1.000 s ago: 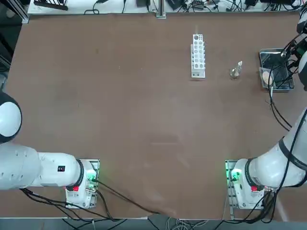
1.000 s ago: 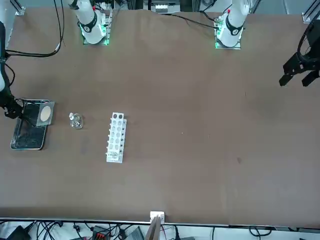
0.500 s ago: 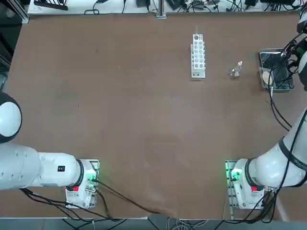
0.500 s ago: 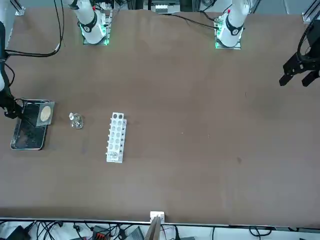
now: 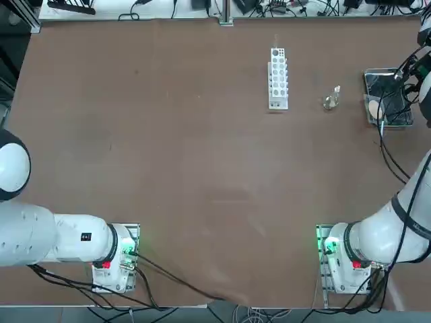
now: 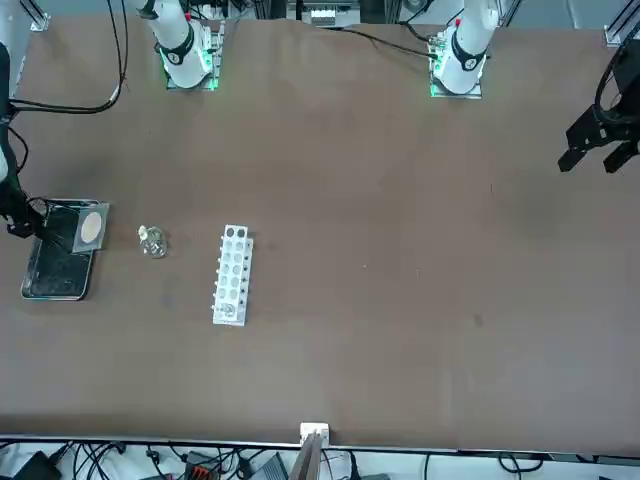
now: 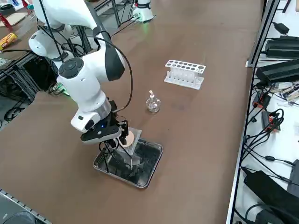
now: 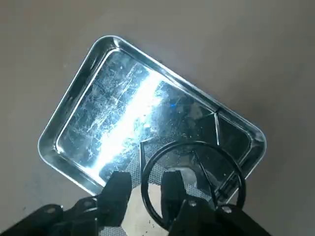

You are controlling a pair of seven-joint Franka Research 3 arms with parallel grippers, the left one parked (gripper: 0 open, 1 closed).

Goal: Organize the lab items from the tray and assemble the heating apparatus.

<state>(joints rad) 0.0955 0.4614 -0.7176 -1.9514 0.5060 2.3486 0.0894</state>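
Observation:
The shiny metal tray (image 8: 113, 113) lies at the table's right edge (image 5: 404, 123), (image 7: 149, 168). In it stands the black wire ring stand (image 8: 192, 144), (image 7: 106, 161), beside the grey mesh with a tan disc (image 5: 372, 108), (image 6: 91, 228). My right gripper (image 8: 145, 179) hangs low over the tray (image 7: 117, 140). Its fingers are apart, one on each side of the ring's wire rim. The small clear glass piece (image 5: 330, 99), (image 7: 152, 103) stands on the table between the tray and the rack.
A white test-tube rack (image 5: 277, 77), (image 6: 232, 274) stands left of the glass piece in the top view. The right arm's cable hangs over the tray's near side. Cables and power bricks lie beyond the table's far edge.

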